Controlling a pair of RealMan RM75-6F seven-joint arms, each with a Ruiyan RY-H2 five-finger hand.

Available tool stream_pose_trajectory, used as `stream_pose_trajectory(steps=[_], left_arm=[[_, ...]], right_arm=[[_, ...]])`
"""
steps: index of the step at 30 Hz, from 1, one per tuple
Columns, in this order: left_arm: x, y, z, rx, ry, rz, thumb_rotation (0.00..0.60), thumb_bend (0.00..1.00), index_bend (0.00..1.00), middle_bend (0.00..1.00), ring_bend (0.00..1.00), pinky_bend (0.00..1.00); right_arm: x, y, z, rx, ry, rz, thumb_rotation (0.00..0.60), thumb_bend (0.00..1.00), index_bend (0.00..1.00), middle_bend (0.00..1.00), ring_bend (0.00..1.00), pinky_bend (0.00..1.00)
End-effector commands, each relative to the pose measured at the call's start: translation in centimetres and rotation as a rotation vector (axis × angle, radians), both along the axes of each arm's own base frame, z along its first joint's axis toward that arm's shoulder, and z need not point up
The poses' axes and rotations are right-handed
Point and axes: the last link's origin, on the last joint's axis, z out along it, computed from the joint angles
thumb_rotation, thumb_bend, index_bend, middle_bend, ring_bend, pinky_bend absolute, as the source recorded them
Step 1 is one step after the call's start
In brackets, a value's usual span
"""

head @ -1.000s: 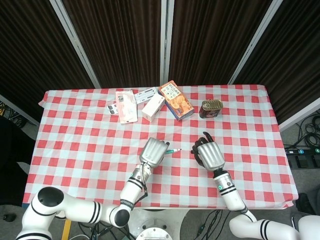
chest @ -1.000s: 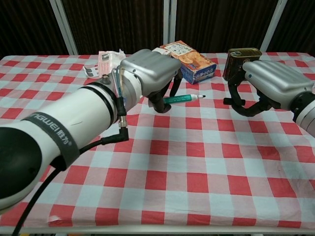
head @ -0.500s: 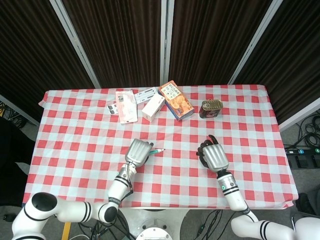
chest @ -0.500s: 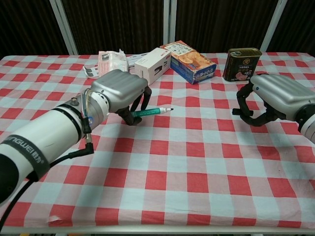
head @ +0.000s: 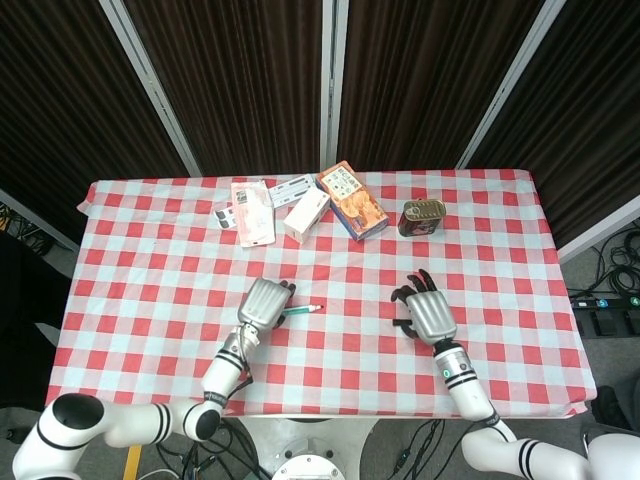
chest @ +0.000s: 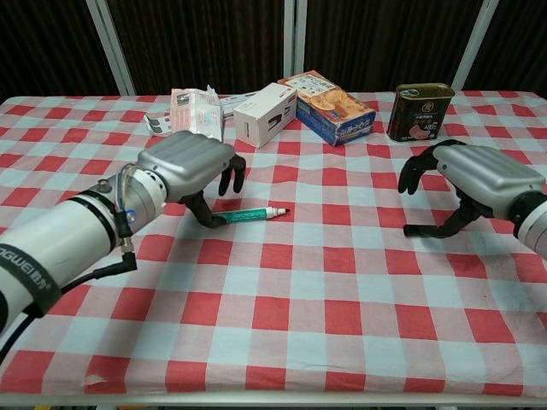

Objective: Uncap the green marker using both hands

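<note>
From the head view your left hand [head: 265,303] sits lower left of center with the green marker [head: 301,311] lying on the cloth at its fingertips, and in the chest view that marker [chest: 253,213] looks released, fingers loosely spread, while your right hand [chest: 466,175] at right is open and empty

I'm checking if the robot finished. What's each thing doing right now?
Green marker: lying on the tablecloth, tip bare, black cap at the right hand's thumb tip.
Left robot hand: fingers apart, thumb at the marker's end; grip unclear.
Right robot hand: open, holding nothing.
Can: upright, lid on.
White box: closed.
</note>
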Motion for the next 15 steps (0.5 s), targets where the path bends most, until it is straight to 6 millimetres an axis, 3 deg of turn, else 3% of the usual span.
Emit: stream_pose_trajectory(steps=[1,9,13,15], left_arm=[[0.1,0.1,1.2,0.031,-0.043,0.011,0.600,0.19,0.40,0.44,0.91,0.88],[-0.9,0.4,7.7,0.258,-0.150,0.023,0.600,0.19,0.40,0.44,0.78,0.81],[-3.8,-0.9,11.1,0.394,-0.184,0.042,0.600,0.19,0.37,0.39,0.53,0.61],[-5.6,-1.9,12.1,0.409,-0.196,0.052,0.600,0.18,0.33,0.32,0.33,0.42]], right_arm=[[-0.2,0.2,0.7,-0.016,-0.006,-0.001,0.600,0.05,0.36,0.35,0.10,0.02],[-0.6,1.8,4.9,-0.141,-0.062,0.013,0.600,0.05,0.34,0.34,0.10,0.02],[-2.1,4.3,7.4,-0.235,-0.091,-0.007,0.600,0.05,0.30,0.30,0.06,0.02],[-3.1,5.5,8.4,-0.267,-0.097,-0.027,0.600,0.05,0.26,0.26,0.02,0.01]])
